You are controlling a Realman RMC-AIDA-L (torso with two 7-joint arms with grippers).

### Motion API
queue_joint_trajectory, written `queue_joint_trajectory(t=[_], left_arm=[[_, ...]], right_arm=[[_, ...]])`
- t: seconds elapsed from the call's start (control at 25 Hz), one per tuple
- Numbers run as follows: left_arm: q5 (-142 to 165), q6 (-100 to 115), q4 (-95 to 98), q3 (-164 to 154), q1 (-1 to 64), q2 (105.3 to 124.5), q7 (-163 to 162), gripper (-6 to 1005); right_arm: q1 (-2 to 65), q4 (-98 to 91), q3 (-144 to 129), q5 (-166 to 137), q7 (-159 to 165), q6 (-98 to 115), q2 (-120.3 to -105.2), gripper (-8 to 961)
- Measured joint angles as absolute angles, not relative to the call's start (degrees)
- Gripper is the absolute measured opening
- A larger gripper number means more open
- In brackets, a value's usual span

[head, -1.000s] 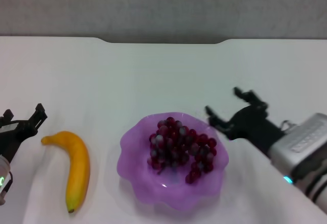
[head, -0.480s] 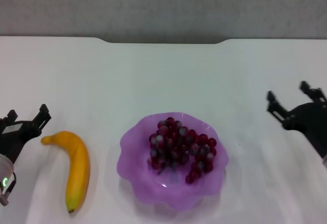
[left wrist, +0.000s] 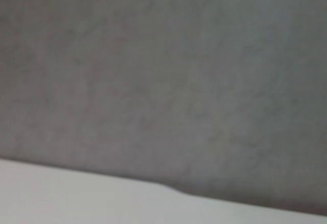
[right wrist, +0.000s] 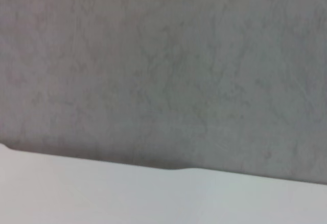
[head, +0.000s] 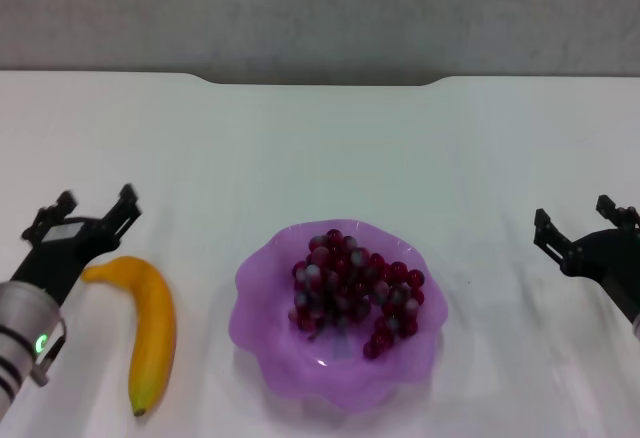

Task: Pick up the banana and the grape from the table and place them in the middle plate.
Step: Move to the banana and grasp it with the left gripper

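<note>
**Grapes in the dish, banana on the desk**

Head view: the grape (head: 352,293) bunch lies inside the middle plate (head: 262,333), near the front of the white desk (head: 320,148). The banana (head: 148,328) lies on the desk just left of the plate. The left hand (head: 84,220) hovers at the banana's far end, fingers spread. The right hand (head: 582,226), also spread, holds nothing, well right of the plate.

Left wrist view: desk edge (left wrist: 76,198) and a grey wall (left wrist: 163,70) only.

Right wrist view: the same two surfaces.
</note>
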State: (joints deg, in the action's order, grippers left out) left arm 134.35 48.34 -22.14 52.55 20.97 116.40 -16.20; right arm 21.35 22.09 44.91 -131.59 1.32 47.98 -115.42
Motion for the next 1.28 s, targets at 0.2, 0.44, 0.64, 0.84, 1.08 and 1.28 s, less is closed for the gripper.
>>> queue_joint_trajectory(t=[0.2,0.44,0.64,0.84,1.08,1.28], left_arm=[[137.4,38.4,-35.2,55.3,18.1,113.67,-13.2,892],[140.4,10.3,-55.6,67.5,13.3,111.64,-3.4,888],[143.0,-16.9,-71.0,84.3,9.6,116.63,9.8,885],[146.1,-36.4,-78.5,90.9,11.2,116.56,10.2,881],[149.9,-52.1,-83.1,95.1,14.2,116.57,8.7,877],[161.3,-61.7,-86.3,93.6,17.0,116.71,1.7,874]], right_arm=[[21.4,22.1,44.3,-131.6,1.3,47.7,-115.31,877],[21.4,22.1,43.8,-131.6,1.2,47.6,-115.31,877],[21.4,21.9,43.8,-131.5,1.2,47.4,-115.31,877],[21.5,21.5,43.8,-131.5,1.2,47.2,-115.31,877],[21.8,21.5,43.8,-131.6,1.2,45.9,-115.31,877],[22.0,21.5,43.7,-131.6,1.2,45.8,-115.28,877]])
